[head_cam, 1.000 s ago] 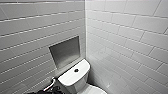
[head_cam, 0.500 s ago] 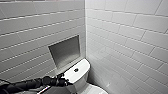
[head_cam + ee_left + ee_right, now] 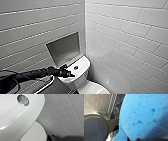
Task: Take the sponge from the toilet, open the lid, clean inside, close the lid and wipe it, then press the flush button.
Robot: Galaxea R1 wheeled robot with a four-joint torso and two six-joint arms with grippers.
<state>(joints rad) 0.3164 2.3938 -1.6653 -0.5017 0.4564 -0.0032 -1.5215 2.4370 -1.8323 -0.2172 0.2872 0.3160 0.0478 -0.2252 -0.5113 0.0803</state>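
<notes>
The left gripper (image 3: 68, 73) hovers over the near left edge of the toilet (image 3: 82, 82) tank top, just beside the round flush button (image 3: 76, 67) set in the middle of that top; I cannot tell how far it is open, and nothing shows in its hold. The blue sponge (image 3: 142, 115) is off the toilet, clamped in the right gripper (image 3: 144, 139) close before that wrist's camera. The lid (image 3: 35, 134) lies down over the bowl, in front of the tank.
</notes>
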